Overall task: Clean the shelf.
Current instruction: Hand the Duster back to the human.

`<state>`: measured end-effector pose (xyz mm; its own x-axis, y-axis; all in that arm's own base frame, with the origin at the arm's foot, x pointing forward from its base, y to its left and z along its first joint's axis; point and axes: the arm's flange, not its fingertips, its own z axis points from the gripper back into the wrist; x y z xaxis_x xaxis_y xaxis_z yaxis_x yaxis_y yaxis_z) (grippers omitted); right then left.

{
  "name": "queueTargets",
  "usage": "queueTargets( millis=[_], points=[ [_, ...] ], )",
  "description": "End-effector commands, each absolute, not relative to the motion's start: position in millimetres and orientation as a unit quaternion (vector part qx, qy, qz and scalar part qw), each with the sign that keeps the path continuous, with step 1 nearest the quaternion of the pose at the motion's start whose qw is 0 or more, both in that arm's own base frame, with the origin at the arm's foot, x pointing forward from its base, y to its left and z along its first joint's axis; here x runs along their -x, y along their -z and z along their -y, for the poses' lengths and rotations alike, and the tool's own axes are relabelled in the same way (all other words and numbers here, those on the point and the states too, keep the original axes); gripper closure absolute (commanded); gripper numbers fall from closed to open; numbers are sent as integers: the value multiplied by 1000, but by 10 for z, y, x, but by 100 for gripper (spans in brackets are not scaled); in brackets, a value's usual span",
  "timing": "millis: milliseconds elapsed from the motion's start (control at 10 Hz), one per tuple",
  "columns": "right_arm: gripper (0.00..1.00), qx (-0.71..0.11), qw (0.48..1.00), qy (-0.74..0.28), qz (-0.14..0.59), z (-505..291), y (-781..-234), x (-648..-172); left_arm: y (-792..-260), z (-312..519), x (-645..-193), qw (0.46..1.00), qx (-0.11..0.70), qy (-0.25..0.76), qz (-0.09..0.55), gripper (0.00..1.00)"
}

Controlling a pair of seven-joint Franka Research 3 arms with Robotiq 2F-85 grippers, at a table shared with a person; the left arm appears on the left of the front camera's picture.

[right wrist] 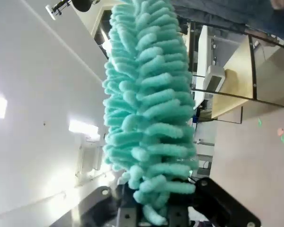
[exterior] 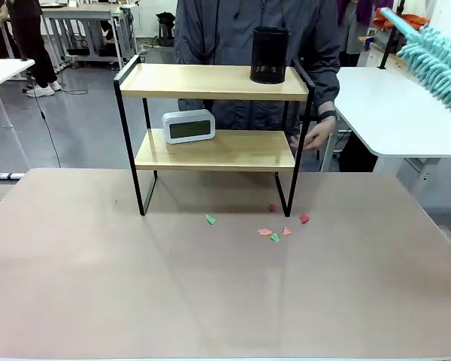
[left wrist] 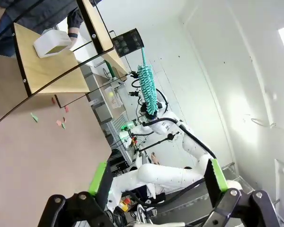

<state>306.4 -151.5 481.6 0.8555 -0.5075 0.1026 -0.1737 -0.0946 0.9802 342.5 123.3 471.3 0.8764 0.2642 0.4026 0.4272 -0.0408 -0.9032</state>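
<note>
A: Where do the claws stand?

B: The left gripper (left wrist: 156, 182) is spread wide with nothing between its green pads (left wrist: 98, 177), held above the tan table (exterior: 210, 301). The right gripper (right wrist: 154, 210) clamps the base of a fluffy turquoise microfibre duster (right wrist: 149, 99), raised high at the table's right edge (exterior: 436, 64).

A: Any writing to read?

B: None legible; the white rectangular digital clock (exterior: 189, 125) has a blank greenish screen.

A: What's around?

B: A black mesh pen cup (exterior: 270, 54) stands on the top board's right end, and the clock on the lower board's left. Red, orange and green paper scraps (exterior: 274, 229) lie on the table by the front right leg. A person in a grey jacket (exterior: 233, 30) stands behind, one hand (exterior: 316, 135) near the right frame.

A: And the shelf?

B: The small two-tier rack of light wooden boards in a thin black metal frame (exterior: 214, 150) stands upright at the table's far side, centred.
</note>
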Motion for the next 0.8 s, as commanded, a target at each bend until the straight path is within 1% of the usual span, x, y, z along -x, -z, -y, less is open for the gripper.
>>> queueTargets(
  millis=[0, 100, 300, 400, 700],
  points=[
    [100, -723, 636, 187, 193, 1492, -4635, -3060, -4727, -1251, -3411, 650, 719, 69, 238, 0],
    [100, -729, 620, 252, 143, 1647, -4135, -3233, -4727, -1251, -3411, 650, 719, 69, 238, 0],
    [100, -724, 624, 261, 135, 1648, -4098, -3245, -4727, -1251, -3411, 650, 719, 69, 238, 0],
    [100, -715, 630, 282, 110, 1647, -4027, -3271, -4727, -1251, -3411, 650, 719, 69, 238, 0],
    [100, -715, 634, 275, 111, 1625, -4025, -3296, -4727, -1251, -3411, 650, 719, 69, 238, 0]
  ],
)
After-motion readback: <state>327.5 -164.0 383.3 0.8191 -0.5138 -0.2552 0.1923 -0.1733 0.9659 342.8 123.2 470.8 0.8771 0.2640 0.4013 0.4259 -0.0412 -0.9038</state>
